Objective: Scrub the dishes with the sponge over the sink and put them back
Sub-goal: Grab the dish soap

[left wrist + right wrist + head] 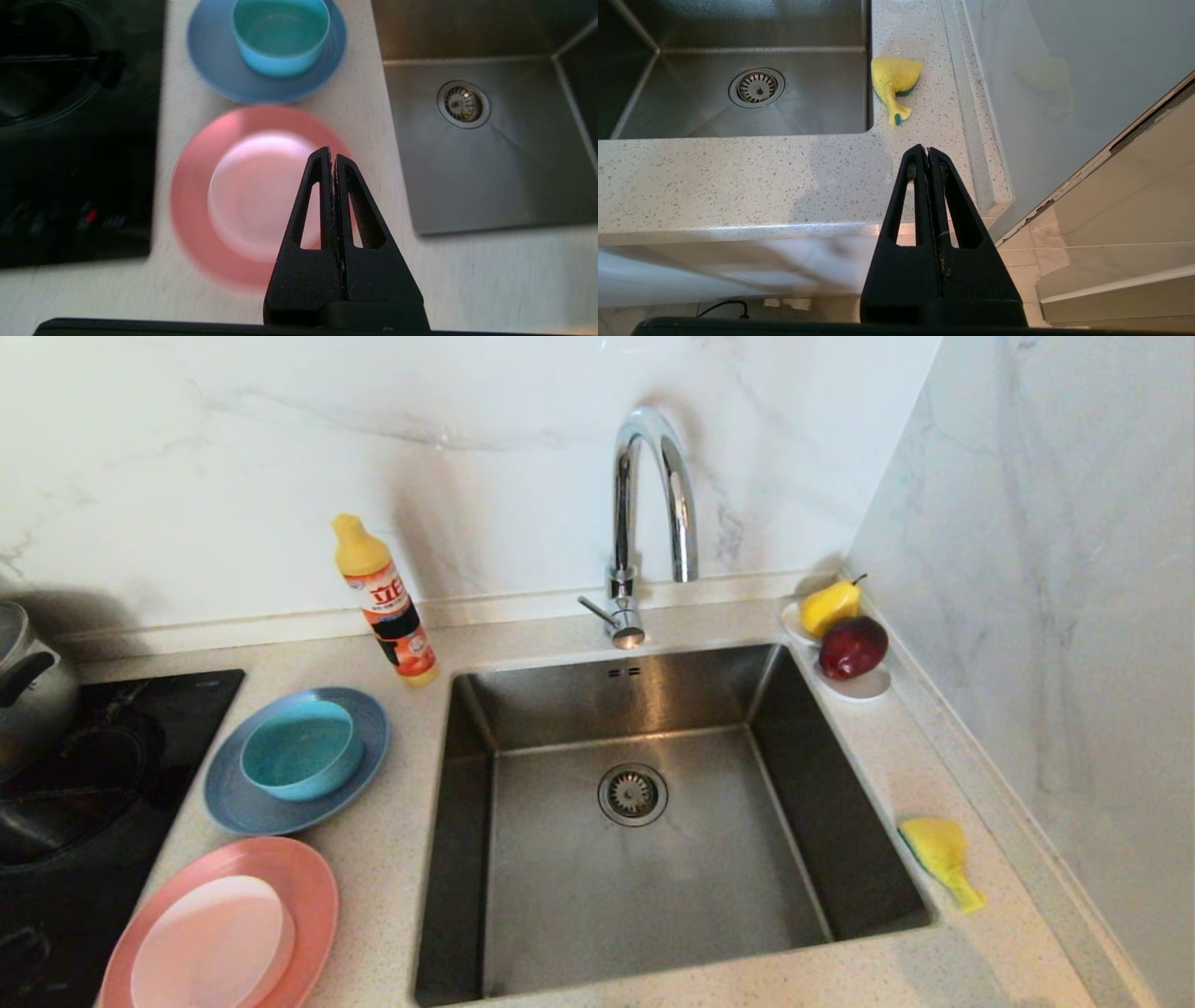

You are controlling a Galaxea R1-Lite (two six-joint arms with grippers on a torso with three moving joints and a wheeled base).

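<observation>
End effector, left, pressed closed, empty, above salmon-pink plate; right likewise closed, empty.

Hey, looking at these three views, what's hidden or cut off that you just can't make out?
- Salmon-pink plate: head view, bottom edge crops it.
- Steel kettle: head view, left edge crops it.
- Small white saucer: head view, fruit covers most of it.
- Yellow sponge: right wrist view, green layer mostly underneath.
- Both arms: outside the head view.
</observation>
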